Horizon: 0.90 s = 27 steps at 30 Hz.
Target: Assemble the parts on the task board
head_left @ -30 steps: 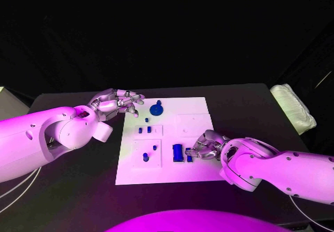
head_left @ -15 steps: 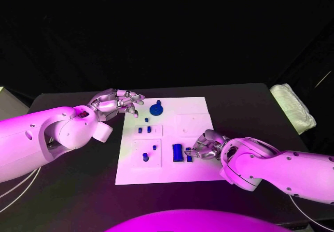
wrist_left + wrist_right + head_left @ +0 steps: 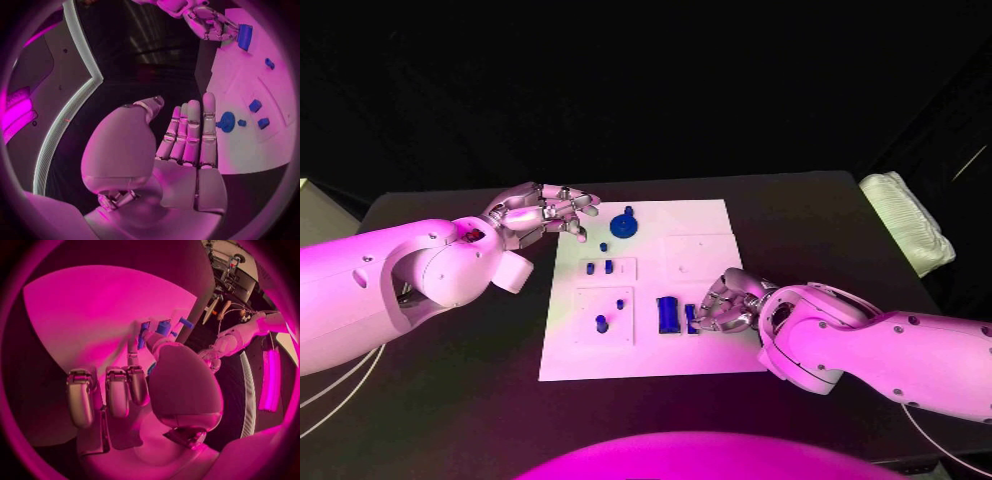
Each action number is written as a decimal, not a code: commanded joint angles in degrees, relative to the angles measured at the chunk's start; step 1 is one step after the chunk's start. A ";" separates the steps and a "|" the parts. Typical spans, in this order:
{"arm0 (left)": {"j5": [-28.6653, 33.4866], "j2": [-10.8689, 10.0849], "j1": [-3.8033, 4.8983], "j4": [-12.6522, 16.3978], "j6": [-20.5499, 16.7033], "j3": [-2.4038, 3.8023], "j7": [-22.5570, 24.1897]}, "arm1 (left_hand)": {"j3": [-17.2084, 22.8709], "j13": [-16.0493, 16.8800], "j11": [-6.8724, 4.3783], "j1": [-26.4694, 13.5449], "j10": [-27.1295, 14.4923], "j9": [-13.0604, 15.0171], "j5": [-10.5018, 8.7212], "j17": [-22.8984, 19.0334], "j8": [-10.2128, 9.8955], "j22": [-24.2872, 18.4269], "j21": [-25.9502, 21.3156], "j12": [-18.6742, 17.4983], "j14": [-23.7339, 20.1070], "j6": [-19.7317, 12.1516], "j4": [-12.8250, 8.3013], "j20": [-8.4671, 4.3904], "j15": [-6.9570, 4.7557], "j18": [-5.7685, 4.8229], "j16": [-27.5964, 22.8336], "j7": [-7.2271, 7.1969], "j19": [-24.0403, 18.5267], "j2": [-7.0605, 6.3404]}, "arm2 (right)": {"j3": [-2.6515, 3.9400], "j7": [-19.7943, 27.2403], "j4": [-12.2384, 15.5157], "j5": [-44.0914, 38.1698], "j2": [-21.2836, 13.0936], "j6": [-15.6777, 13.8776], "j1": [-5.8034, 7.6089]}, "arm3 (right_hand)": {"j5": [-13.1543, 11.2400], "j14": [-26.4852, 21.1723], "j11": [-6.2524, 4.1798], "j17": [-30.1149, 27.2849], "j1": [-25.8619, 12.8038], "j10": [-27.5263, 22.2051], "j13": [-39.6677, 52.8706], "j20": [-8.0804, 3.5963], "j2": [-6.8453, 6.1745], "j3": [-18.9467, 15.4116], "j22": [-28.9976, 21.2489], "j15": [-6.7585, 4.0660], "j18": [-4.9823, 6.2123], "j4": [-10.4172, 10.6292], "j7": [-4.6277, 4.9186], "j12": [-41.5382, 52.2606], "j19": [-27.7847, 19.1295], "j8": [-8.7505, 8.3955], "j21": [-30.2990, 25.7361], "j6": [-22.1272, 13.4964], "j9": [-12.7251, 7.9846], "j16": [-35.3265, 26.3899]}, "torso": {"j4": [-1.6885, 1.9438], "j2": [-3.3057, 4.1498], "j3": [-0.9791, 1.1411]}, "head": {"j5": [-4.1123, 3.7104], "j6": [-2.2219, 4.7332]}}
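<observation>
Barely anything moved: the right hand (image 3: 720, 307) has crept slightly sideways, fingers still pinched on a small blue block (image 3: 691, 318) beside the bigger blue rectangular part (image 3: 668, 315) on the white task board (image 3: 675, 355). Left hand (image 3: 538, 213) stays open, empty, at the board's far left corner.

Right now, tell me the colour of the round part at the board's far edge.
Blue; the round part shows best in the head view.
</observation>
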 commanded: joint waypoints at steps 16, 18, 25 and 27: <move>-0.23 0.19 0.02 -0.04 0.98 0.03 0.30 | 0.07 -0.02 0.13 -0.06 -0.34 -0.05 -0.11 0.05 0.20 -0.09 -0.29 0.26 0.21 -0.36 0.26 0.06 0.19 0.81 -0.30 -0.02 0.30 0.19 | 0.00 1.08 0.31 -5.57 -1.02 -1.50 -0.61 | -0.11 6.09 -0.20 15.09 -2.36 4.09 12.36 -0.48 -0.44 -1.32 15.07 -0.27 -0.39 1.79 -0.02 -0.07 5.99 0.24 0.34 0.47 -0.16 0.37 | 0.03 -0.05 -0.01 | 0.07 0.19; -0.23 0.26 0.02 -0.15 0.94 0.03 0.37 | 0.07 -0.02 0.13 -0.06 -0.34 -0.05 -0.11 0.05 0.20 -0.09 -0.29 0.26 0.21 -0.36 0.26 0.06 0.19 0.81 -0.30 -0.02 0.30 0.19 | 0.08 1.68 0.45 -5.12 -1.51 -1.83 -0.46 | -0.10 6.09 -0.12 15.09 -3.77 4.08 12.35 -0.42 -0.43 -2.36 15.07 -0.20 -0.39 3.10 0.06 -0.12 5.99 0.22 0.34 0.39 -0.19 0.37 | 0.01 -0.10 -0.02 | 0.12 0.35; 0.12 0.75 0.01 -0.67 -0.74 0.00 1.96 | -0.04 0.00 0.12 0.07 -0.38 -0.08 -0.12 0.10 0.25 -0.13 -0.32 0.33 0.19 -0.41 0.36 0.05 0.18 0.81 -0.33 -0.03 0.40 0.14 | 0.51 10.28 -0.76 2.63 -2.61 -5.88 1.34 | -0.24 5.68 0.92 13.44 -6.92 2.88 11.25 0.34 1.97 -17.61 14.80 0.66 -0.19 6.51 1.20 -2.86 5.75 -0.45 -0.66 -2.81 -0.05 -0.50 | 0.01 -0.35 -0.22 | -0.13 1.09; 0.33 1.01 -0.01 -0.88 -1.41 0.00 2.71 | -0.22 0.01 0.09 0.17 -0.38 -0.12 -0.17 0.09 0.27 -0.19 -0.43 0.39 0.03 -0.48 0.37 0.06 0.19 0.78 -0.46 -0.08 0.34 -0.10 | 0.57 14.14 -1.80 6.01 -2.60 -7.48 1.91 | -0.23 5.52 1.10 12.77 -5.61 2.63 11.05 0.49 3.24 -19.66 14.13 0.80 0.30 6.47 1.41 -3.37 5.14 -0.50 -3.13 -3.44 0.07 -0.87 | -0.06 -0.54 -0.36 | -0.11 1.45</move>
